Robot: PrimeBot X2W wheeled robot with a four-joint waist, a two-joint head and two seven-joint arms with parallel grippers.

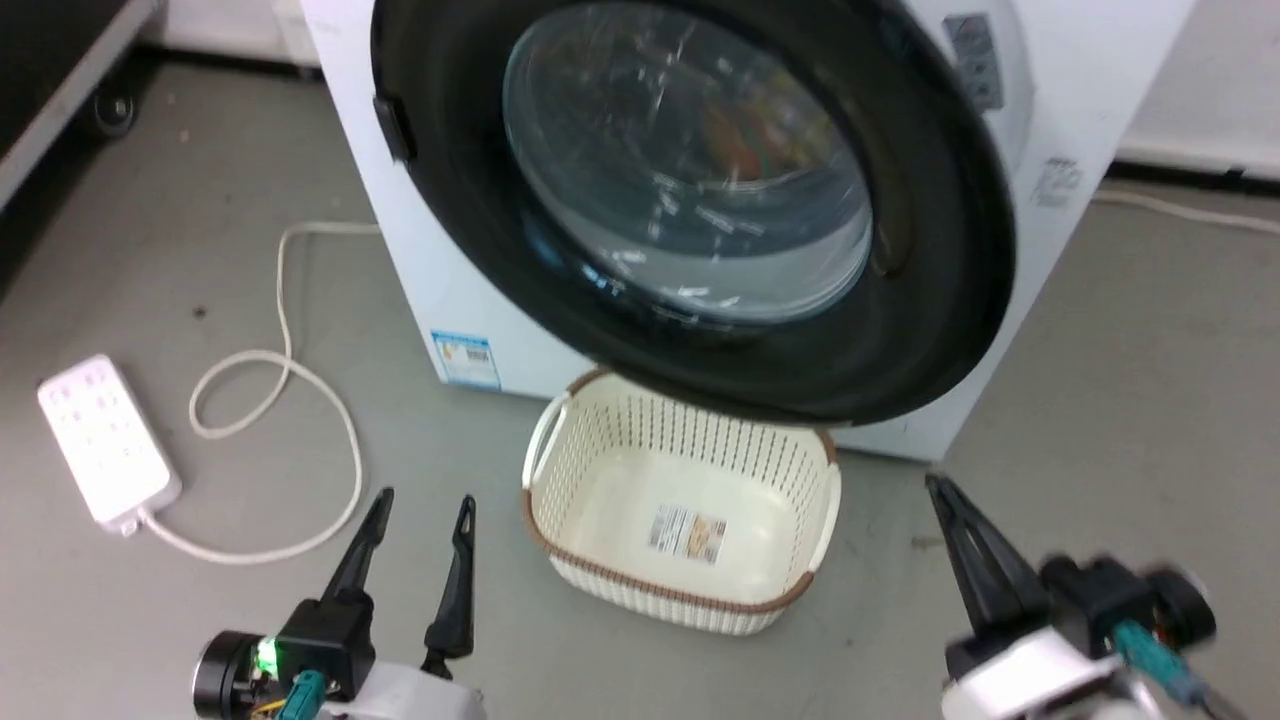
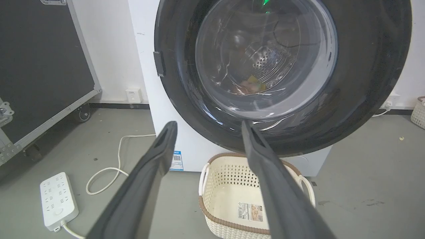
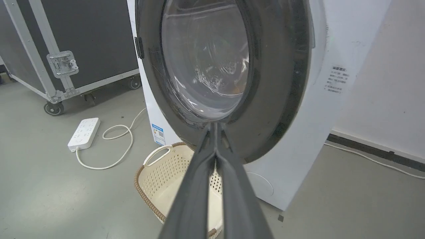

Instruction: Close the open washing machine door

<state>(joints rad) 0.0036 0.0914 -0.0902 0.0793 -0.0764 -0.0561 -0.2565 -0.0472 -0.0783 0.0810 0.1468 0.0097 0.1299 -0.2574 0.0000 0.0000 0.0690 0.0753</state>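
Above and ahead of the spread left end effector [image 1: 426, 497] and pinched-together right end effector [image 1: 937, 485], both empty, stands the round black-rimmed glass washing machine door [image 1: 690, 180].

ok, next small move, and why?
Probably ease the shut right gripper forward onto the glossy black rim of the round washing machine door: it still stands ajar, its right side sticking out from the white washing machine, the gripper hangs short, and latching is still to come.
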